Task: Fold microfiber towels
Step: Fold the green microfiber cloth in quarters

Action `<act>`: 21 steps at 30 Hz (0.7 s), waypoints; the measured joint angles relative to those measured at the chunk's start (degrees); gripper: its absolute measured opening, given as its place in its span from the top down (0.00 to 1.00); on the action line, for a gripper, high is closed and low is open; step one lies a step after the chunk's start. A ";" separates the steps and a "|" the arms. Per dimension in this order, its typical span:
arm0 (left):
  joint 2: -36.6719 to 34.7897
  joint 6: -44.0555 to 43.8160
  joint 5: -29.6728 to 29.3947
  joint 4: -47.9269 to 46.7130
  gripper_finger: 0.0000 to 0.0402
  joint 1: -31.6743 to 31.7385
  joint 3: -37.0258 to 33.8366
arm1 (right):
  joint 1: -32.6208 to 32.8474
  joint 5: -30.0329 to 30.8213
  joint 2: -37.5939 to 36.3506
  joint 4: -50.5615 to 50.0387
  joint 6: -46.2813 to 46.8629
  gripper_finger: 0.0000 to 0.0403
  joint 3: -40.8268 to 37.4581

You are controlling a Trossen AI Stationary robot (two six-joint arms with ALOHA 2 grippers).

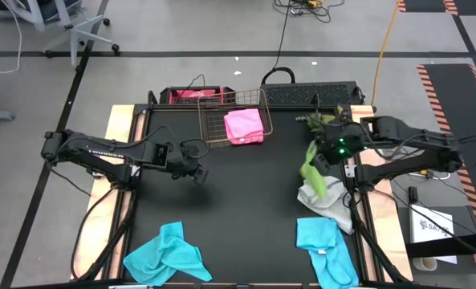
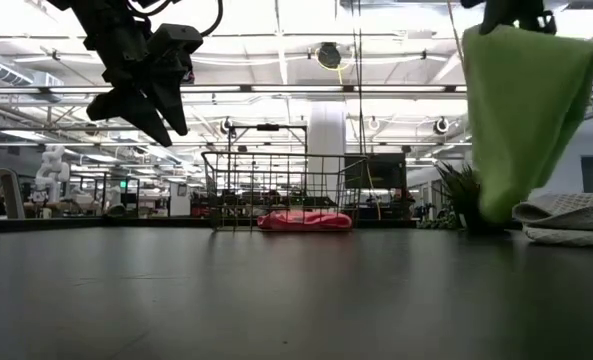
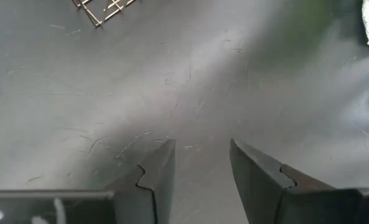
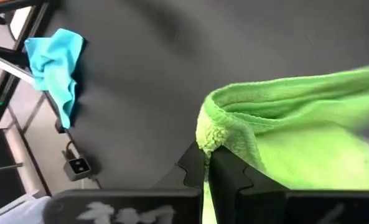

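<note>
Now our right gripper (image 4: 204,163) has its fingers pinched on the lime green towel (image 2: 521,120), dangling above the bench (image 1: 246,201) — we'd lower it flat, unbunched — left gripper (image 3: 200,165), fingers apart, waits mid-bench.

A robotics lab or open industrial hall: the low view shows a high ceiling (image 2: 276,60) with strip lights and beams, and a white pillar (image 2: 326,150) at 12 o'clock. The high view shows grey floor, hazard tape (image 1: 446,88) at 2 o'clock, loose cables (image 1: 282,36) at 12.
</note>
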 joint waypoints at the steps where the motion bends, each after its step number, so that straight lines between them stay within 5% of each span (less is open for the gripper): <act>1: 0.00 -0.02 0.00 0.00 0.62 0.00 0.00 | -0.28 -0.03 0.97 0.70 -0.72 1.00 0.00; 8: 0.00 -0.63 0.02 0.00 0.62 0.00 0.00 | -0.94 -0.90 15.03 10.59 -7.55 1.00 0.00; 21: 0.00 -0.83 0.02 0.07 0.62 0.00 0.00 | -0.92 -23.36 49.91 54.67 -14.84 1.00 -0.02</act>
